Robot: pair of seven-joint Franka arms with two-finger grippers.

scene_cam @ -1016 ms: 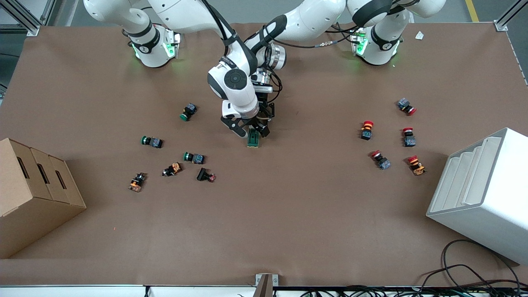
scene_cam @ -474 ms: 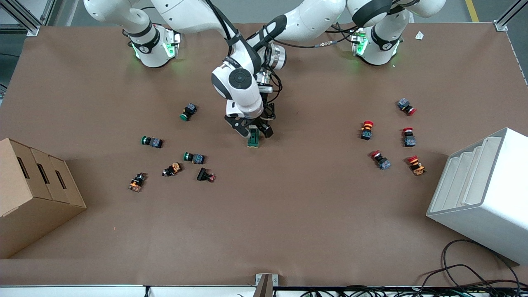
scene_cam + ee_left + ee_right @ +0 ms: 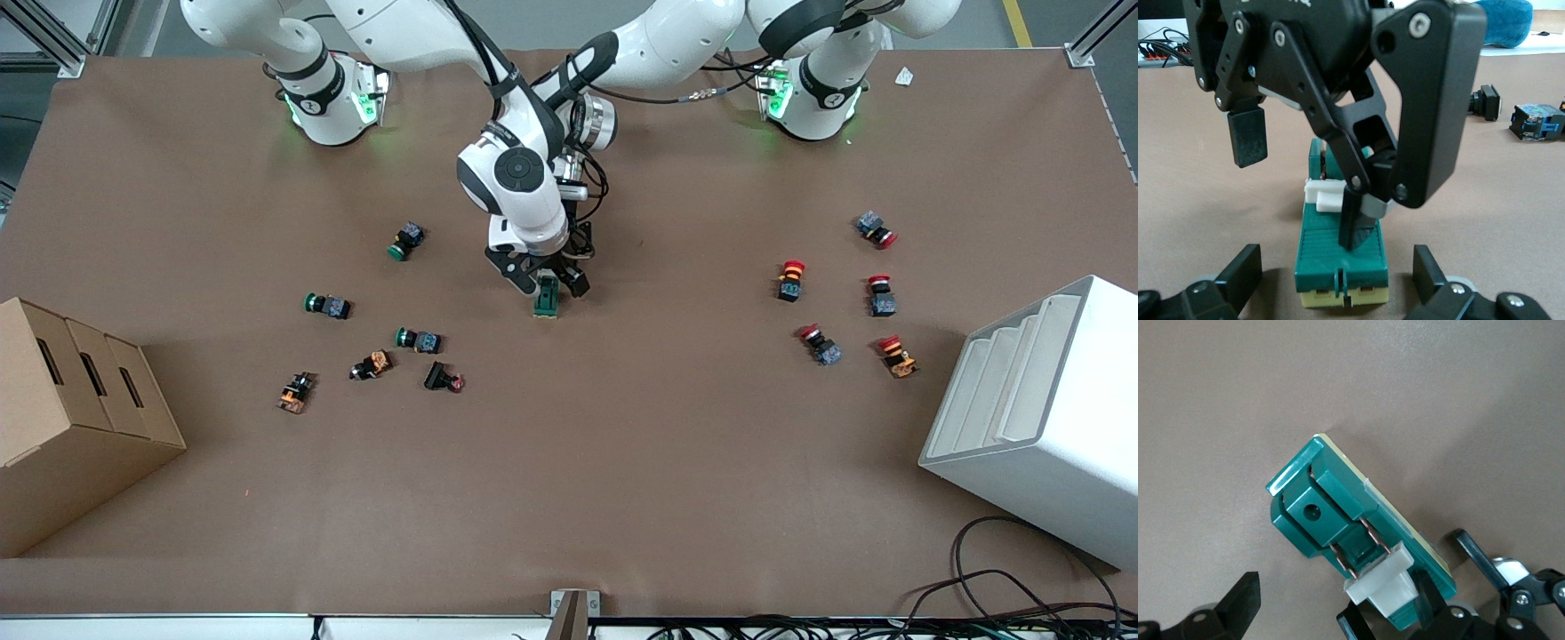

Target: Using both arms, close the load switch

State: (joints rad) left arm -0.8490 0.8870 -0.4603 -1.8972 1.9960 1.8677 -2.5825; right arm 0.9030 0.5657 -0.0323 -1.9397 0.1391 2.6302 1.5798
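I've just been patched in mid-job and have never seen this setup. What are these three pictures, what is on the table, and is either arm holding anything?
Two white robot arms work at a brown table. The wide picture looks down from across the table, and the other two come from cameras on each arm's wrist. Both arms meet over the green load switch mid-table. The left gripper is open, with its fingers on either side of the switch. The right gripper is also open, with one fingertip down on the switch beside its white lever. Nothing is gripped. Loose push-buttons lie toward both ends, with a cardboard box and a white rack nearer the camera.
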